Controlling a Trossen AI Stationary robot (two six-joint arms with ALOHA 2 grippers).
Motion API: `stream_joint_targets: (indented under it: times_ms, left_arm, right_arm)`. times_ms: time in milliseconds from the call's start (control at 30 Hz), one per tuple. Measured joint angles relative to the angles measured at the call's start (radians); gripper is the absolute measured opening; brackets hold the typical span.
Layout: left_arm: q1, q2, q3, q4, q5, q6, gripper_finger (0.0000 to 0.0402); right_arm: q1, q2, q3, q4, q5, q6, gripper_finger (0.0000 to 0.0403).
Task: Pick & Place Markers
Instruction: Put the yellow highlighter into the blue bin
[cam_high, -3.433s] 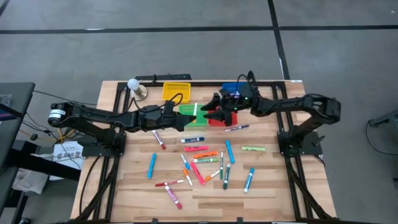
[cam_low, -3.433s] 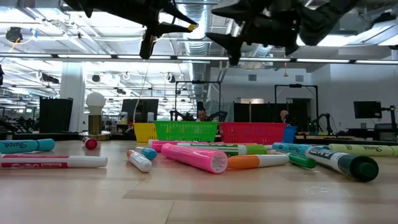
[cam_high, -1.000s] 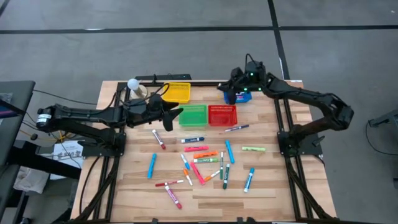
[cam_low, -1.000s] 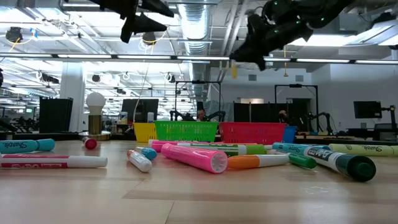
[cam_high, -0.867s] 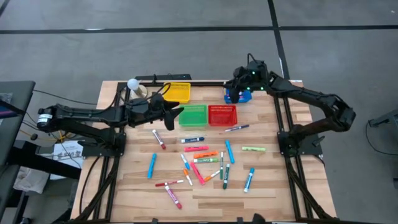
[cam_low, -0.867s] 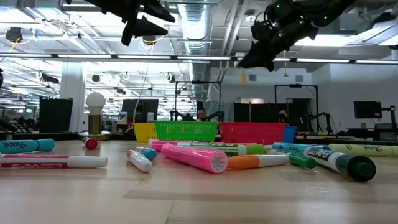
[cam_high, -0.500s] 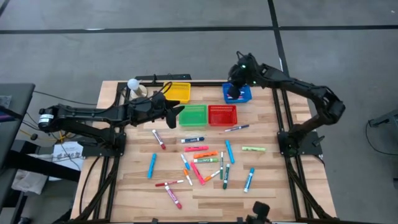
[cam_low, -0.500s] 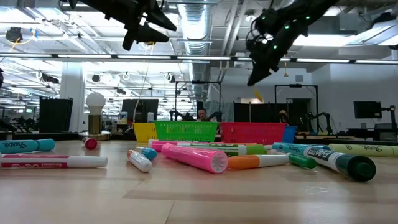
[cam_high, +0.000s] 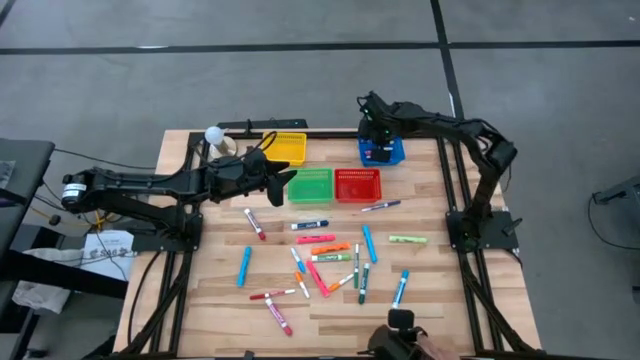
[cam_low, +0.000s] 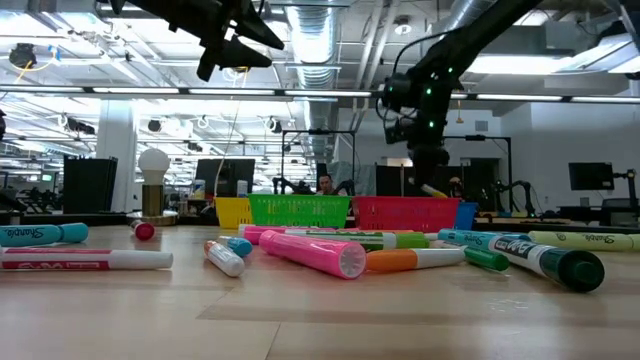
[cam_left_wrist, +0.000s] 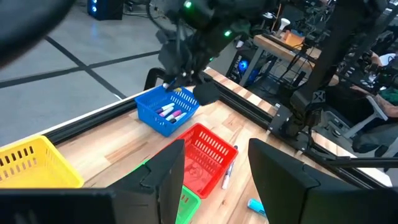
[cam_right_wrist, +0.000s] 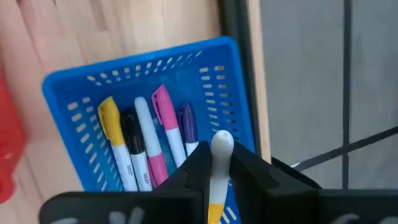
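Note:
Many markers in pink, red, orange, blue and green lie flat on the middle of the wooden table. My right gripper hangs over the blue basket at the far edge, shut on a white marker with a yellow part. The basket holds several markers. My left gripper is open and empty, raised above the table between the yellow basket and the green basket. Its fingers show apart in the left wrist view. My right gripper pinches the marker between its two fingers. The marker's rounded white end sticks out past the fingertips. The fingers point down from above. The marker is lifted clear, slanting down over the blue basket.
The red basket stands beside the green one. A white ball on a small stand is at the far left. Black frame rails run along the table's sides. A dark object with a hand shows at the near edge.
My right gripper has swung toward the far edge over the blue basket, tipped to point down and come lower, carrying the marker with it. My left gripper has stayed almost in place.

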Motion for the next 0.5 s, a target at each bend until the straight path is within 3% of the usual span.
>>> stream_joint_targets:
  times_ms: [500]
  left_arm:
    - [0.000,0.000,0.000,0.003,0.000,0.004,0.0176]
  right_arm:
    - [0.000,0.132,0.002,-0.002,-0.001,-0.044,0.0049]
